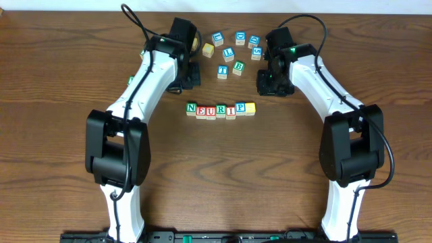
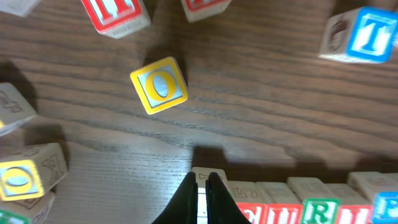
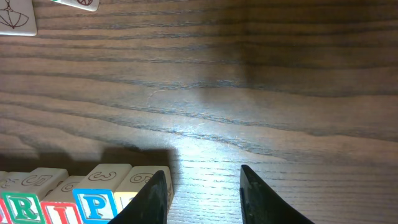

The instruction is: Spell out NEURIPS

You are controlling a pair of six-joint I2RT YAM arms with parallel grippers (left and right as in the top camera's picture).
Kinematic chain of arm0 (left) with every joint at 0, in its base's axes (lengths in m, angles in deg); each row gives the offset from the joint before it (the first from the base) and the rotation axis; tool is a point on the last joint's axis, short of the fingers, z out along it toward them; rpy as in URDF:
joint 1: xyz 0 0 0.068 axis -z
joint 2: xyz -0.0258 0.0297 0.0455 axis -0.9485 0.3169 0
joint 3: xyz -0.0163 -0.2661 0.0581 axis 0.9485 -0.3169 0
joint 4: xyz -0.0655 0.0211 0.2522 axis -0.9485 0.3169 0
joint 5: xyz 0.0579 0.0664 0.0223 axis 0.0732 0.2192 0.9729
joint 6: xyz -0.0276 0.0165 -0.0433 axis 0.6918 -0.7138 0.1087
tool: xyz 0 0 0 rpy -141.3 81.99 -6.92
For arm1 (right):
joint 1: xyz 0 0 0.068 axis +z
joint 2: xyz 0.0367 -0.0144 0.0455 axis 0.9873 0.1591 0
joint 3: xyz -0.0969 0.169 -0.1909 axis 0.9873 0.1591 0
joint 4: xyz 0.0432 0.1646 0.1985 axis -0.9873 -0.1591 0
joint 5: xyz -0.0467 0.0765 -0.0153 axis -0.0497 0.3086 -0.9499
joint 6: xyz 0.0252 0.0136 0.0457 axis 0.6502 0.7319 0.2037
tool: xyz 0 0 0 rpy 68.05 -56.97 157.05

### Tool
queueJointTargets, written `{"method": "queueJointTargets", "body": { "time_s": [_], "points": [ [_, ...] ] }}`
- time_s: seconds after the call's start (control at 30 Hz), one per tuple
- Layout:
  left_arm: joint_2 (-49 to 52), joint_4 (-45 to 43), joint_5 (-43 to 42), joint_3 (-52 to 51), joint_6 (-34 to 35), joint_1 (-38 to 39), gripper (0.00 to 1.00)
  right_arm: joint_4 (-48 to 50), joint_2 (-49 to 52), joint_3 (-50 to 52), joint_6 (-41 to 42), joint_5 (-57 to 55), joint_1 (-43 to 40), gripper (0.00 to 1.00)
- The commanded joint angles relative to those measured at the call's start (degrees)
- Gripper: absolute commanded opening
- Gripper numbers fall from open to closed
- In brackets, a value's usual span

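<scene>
We judged the NEURIPS row (image 1: 221, 109) laid out in full on the tabletop (image 1: 216, 169), our left hand (image 2: 201, 182) clenched empty and right hand (image 3: 202, 179) released, holding nothing.

White shells are covering the left arm (image 1: 145, 81) and right arm (image 1: 316, 77). Bulky black joint housings (image 1: 116, 152) are capping both. The left end effector (image 2: 200, 190) and right end effector (image 3: 204, 193) are showing black.
</scene>
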Motion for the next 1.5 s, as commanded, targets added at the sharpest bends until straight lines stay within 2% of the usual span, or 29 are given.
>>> {"method": "queueJointTargets", "body": {
  "time_s": [0.0,0.13,0.4,1.13,1.47],
  "points": [
    [1.99,-0.42,-0.33,-1.64,0.39,-0.07,0.07,-0.17,0.15,-0.94,0.17,-0.87,0.02,0.34],
    [2.45,-0.98,-0.33,-1.86,-1.88,-0.09,0.07,-0.17,0.15,-0.94,0.17,-0.87,0.04,0.38],
    [2.78,-1.05,-0.33,-1.86,-2.4,-0.07,0.07,-0.15,0.15,-0.92,0.17,-0.9,0.09,0.54],
    [5.01,-2.97,-0.35,-2.21,-2.4,-0.07,0.08,-0.15,0.15,-0.9,0.17,-1.09,0.09,0.56],
    [5.01,-4.26,-0.98,-5.51,-2.62,-0.07,0.07,-0.13,0.15,-0.9,0.17,-1.53,0.09,0.57]
  ]
}}
